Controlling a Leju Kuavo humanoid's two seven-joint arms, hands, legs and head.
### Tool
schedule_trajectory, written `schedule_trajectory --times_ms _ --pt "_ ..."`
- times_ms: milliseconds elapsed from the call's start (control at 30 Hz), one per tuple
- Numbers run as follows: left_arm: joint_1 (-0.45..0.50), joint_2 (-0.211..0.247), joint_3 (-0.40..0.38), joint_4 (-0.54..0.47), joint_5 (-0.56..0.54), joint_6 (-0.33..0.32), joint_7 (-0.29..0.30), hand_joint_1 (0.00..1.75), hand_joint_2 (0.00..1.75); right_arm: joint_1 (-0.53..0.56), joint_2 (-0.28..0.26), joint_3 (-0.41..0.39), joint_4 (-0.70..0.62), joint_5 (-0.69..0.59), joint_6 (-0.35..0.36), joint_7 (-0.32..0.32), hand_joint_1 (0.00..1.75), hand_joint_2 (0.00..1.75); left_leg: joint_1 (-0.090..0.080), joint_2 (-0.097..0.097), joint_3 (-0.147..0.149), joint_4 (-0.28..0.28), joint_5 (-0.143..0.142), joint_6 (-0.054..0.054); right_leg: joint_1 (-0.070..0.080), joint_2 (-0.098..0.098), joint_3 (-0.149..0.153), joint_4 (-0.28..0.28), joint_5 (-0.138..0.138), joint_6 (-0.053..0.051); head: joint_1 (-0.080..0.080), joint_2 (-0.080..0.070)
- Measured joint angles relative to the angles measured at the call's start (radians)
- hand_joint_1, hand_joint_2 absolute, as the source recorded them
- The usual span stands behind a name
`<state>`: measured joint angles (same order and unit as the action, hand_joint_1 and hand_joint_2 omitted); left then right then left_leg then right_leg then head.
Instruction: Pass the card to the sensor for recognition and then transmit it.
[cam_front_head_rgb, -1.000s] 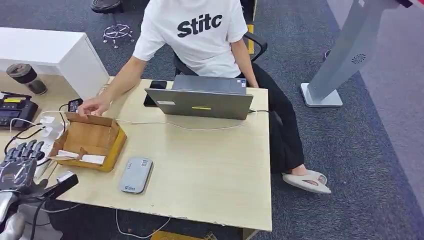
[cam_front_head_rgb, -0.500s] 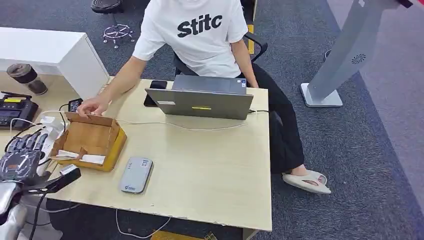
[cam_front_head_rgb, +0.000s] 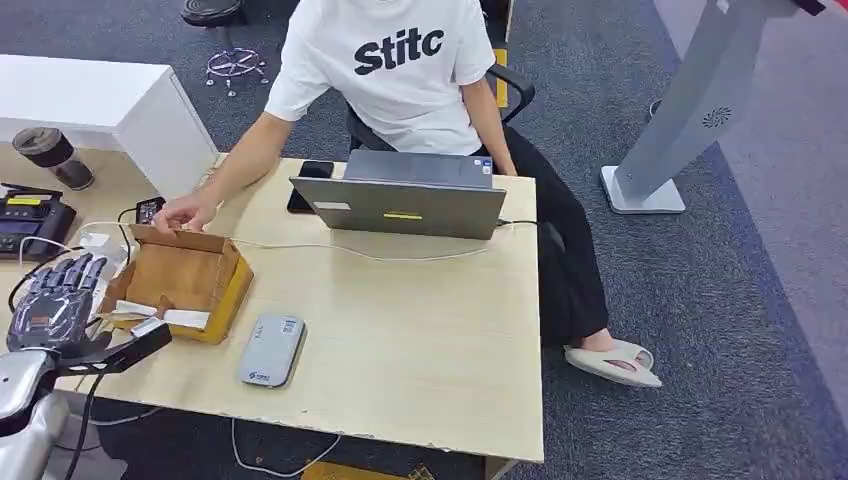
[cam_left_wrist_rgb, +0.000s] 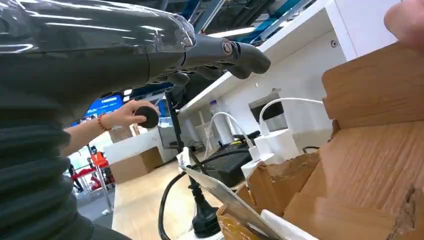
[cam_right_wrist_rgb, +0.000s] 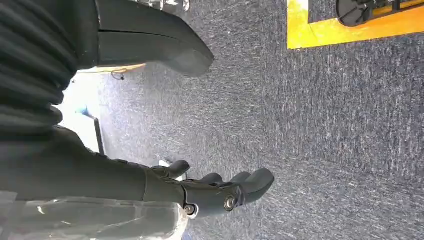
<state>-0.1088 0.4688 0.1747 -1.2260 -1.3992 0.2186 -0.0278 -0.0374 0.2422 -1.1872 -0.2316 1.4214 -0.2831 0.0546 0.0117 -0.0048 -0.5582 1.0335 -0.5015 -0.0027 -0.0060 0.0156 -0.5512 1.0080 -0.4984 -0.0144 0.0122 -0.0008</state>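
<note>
2 hands belong to the robot. Its left hand (cam_front_head_rgb: 52, 302) hangs at the near outer corner of the cardboard box (cam_front_head_rgb: 185, 280), fingers (cam_front_head_rgb: 68, 272) spread, thumb stretched toward the box's near wall; nothing is gripped, so the hand is released. In the left wrist view that hand (cam_left_wrist_rgb: 125, 47) is beside the box (cam_left_wrist_rgb: 370, 165) with its fingertips (cam_left_wrist_rgb: 247, 59) free in the air. A white card (cam_front_head_rgb: 178, 318) lies flat inside the box against its near wall, just beside the thumb tip; whether they touch I cannot tell. The wrist view shows a pale card edge (cam_left_wrist_rgb: 287, 227) at the box's near corner. Just right of the box on the bench (cam_front_head_rgb: 420, 330) lies the grey card sensor (cam_front_head_rgb: 272, 350), flat. Beyond the box stands an open laptop (cam_front_head_rgb: 405, 205), and a person's hand (cam_front_head_rgb: 185, 212) rests on the box's far wall. White chargers (cam_front_head_rgb: 95, 245) and cables sit left of the box. The robot's right hand (cam_right_wrist_rgb: 200, 192) hangs above grey carpet (cam_right_wrist_rgb: 325, 125), fingers loosely extended, holding nothing.
</note>
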Motion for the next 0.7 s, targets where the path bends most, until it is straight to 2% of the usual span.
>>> schedule_trajectory --times_ms 467,500,567,667,700 --pt "-0.003 -0.005 -0.024 0.021 0.006 0.009 -0.007 0.0 1.75 0.0 0.0 0.002 0.0 0.0 0.01 0.0 0.0 1.75 0.0 0.0 0.0 0.0 0.0 0.0 0.0 0.0 0.0 0.0 0.0 0.0 0.0 0.0" --pt "-0.003 -0.006 -0.029 0.021 0.008 0.006 -0.012 0.19 1.75 0.0 0.0 0.002 0.0 0.0 0.01 0.0 0.0 1.75 0.0 0.0 0.0 0.0 0.0 0.0 0.0 0.0 0.0 0.0 0.0 0.0 0.0 0.0" --pt "-0.002 -0.006 -0.044 0.021 0.009 -0.009 -0.021 1.47 1.75 0.0 0.0 0.002 0.0 0.001 0.01 -0.002 0.0 1.75 0.0 0.0 0.0 0.0 0.0 0.0 0.0 0.0 0.0 0.0 0.0 0.0 0.0 0.0" --pt "0.0 0.003 -0.061 0.027 0.016 -0.027 -0.041 1.57 1.75 0.0 0.0 0.002 0.0 0.001 0.006 -0.007 0.0 1.75 0.0 0.0 0.0 0.0 0.0 0.0 0.0 0.0 0.0 0.0 0.0 0.0 0.0 0.0" --pt "0.001 0.007 -0.066 0.027 0.019 -0.032 -0.045 1.71 1.75 0.0 0.0 0.002 0.0 0.001 0.002 -0.007 0.0 1.75 0.0 0.0 0.0 0.0 0.0 0.0 0.0 0.0 0.0 0.0 0.0 0.0 0.0 0.0"
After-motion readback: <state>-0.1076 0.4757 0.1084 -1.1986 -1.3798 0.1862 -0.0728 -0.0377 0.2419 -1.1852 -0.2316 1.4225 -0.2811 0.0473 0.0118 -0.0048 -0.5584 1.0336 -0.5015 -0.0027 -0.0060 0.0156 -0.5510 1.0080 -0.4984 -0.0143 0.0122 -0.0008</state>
